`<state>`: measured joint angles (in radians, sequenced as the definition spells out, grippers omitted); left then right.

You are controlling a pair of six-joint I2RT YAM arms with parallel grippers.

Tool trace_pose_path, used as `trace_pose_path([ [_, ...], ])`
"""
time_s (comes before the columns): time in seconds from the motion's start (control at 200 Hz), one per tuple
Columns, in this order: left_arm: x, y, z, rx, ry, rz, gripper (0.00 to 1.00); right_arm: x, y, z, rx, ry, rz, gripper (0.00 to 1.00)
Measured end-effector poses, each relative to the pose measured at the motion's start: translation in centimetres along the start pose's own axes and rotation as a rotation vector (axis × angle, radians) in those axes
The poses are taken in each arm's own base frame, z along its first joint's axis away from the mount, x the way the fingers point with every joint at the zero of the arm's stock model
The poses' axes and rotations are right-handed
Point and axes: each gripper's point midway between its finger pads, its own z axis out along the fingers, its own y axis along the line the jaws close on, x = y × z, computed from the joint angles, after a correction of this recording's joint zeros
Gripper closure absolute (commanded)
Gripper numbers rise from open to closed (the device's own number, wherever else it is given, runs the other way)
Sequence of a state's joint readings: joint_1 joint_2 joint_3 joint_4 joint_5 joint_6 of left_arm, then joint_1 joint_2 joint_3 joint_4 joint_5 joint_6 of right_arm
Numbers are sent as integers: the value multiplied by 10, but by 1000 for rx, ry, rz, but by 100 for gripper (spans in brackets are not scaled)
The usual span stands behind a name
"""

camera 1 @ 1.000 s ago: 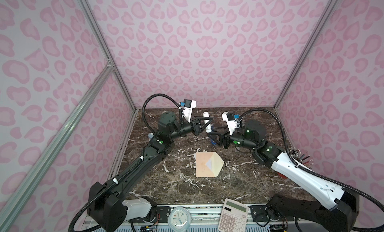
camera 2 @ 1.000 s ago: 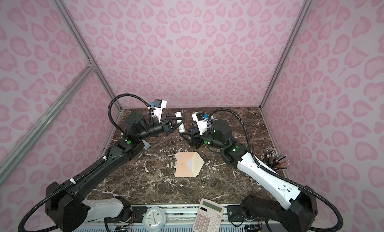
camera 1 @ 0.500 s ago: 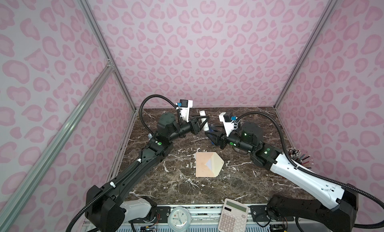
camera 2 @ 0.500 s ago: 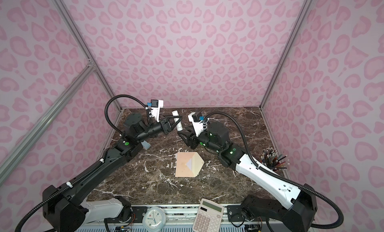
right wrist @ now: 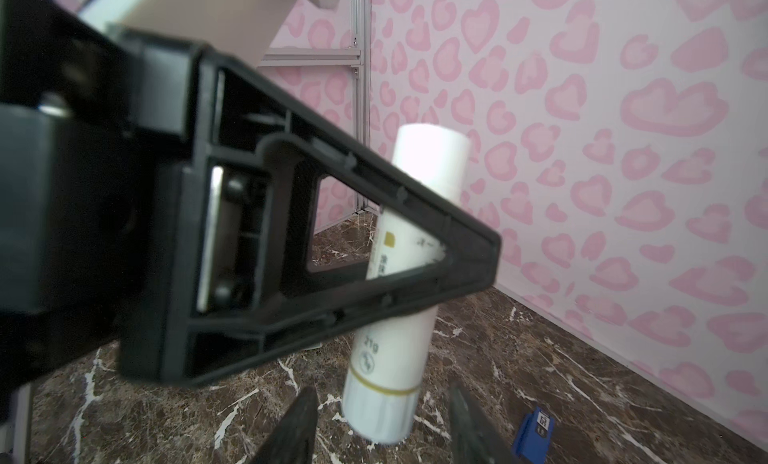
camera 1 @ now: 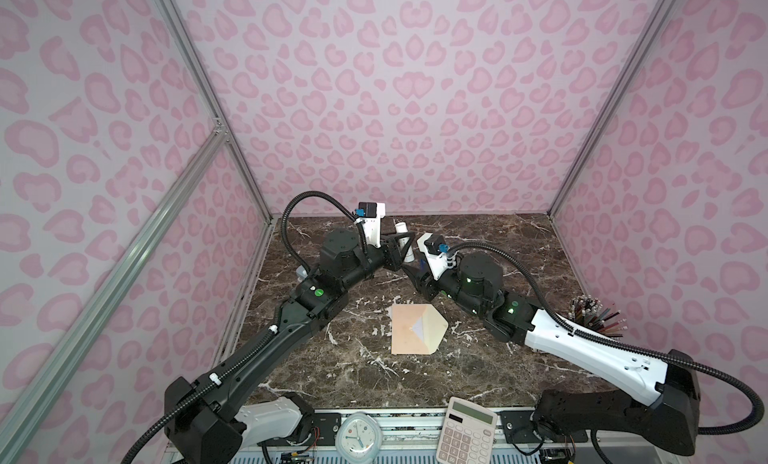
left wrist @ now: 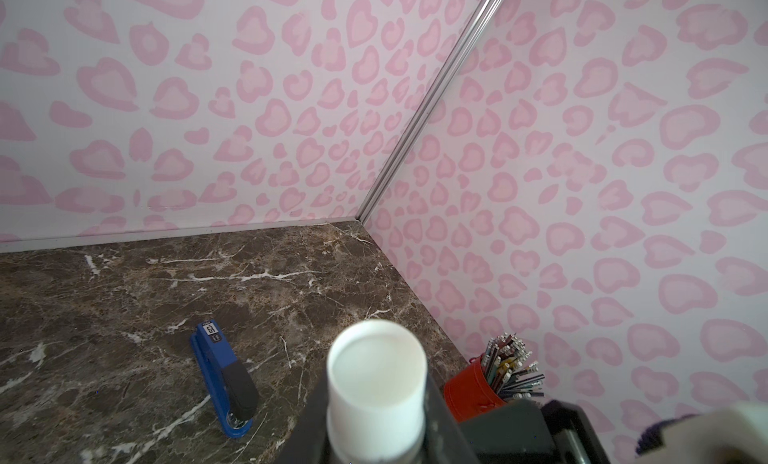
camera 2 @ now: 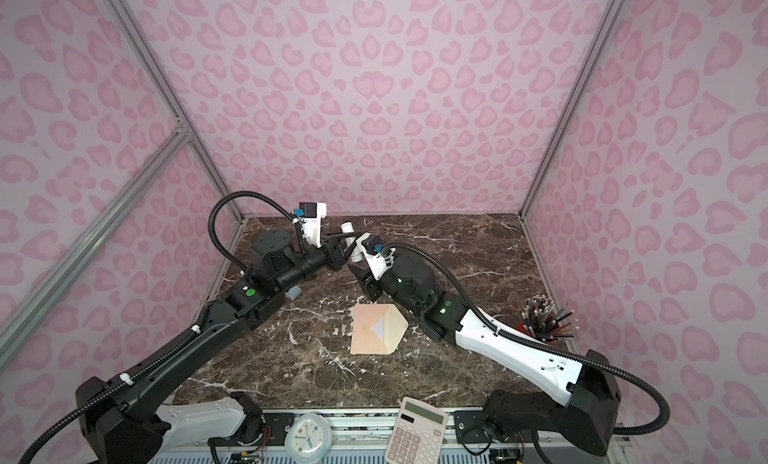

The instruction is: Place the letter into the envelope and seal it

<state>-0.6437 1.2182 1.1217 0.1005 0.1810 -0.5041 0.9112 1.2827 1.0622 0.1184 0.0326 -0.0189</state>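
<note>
**Top views:** the envelope (camera 1: 405, 337) (camera 2: 368, 337) lies flat mid-way across the marble tabletop (camera 1: 490, 250), well apart from both grippers; its long axis runs front to back; the pointed flap lies open and aims toward the right arm's side; a small pale triangle shows at the mouth. The letter is nowhere loose on the table (likely already inside; cannot confirm). Judged: thin paper, very light, floppy, apt to skate on polished stone; best pinned on the body and taken at the flap's tip or an edge, never mid-sheet. The left gripper (camera 1: 405, 245), raised behind the envelope, is clamped on a white glue stick (camera 1: 401, 227); the right gripper (camera 1: 413, 271) sits just below the stick.

**Left wrist:** the stick's round end (left wrist: 376, 366) fills the near view between dark fingers; a blue stapler (left wrist: 224, 379) and a red pencil cup (left wrist: 476, 395) lie beyond; envelope out of frame.

**Right wrist:** the stick (right wrist: 419, 183) stands near upright, slightly tilted; the left gripper's finger crosses its middle; the right fingertips (right wrist: 299, 424) stand apart either side of its lower end, not touching, so released; envelope out of frame.
</note>
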Motion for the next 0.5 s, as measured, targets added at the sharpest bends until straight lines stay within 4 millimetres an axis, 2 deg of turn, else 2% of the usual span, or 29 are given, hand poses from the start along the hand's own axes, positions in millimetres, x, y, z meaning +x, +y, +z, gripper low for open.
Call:
trace_pose_path([
  [0.14, 0, 2, 0, -21, -10, 0, 96, 2, -1, 5, 28, 0, -20, 56],
  [0.5, 1, 3, 0, -23, -23, 2, 96, -7, -4, 8, 51, -25, -18, 71],
])
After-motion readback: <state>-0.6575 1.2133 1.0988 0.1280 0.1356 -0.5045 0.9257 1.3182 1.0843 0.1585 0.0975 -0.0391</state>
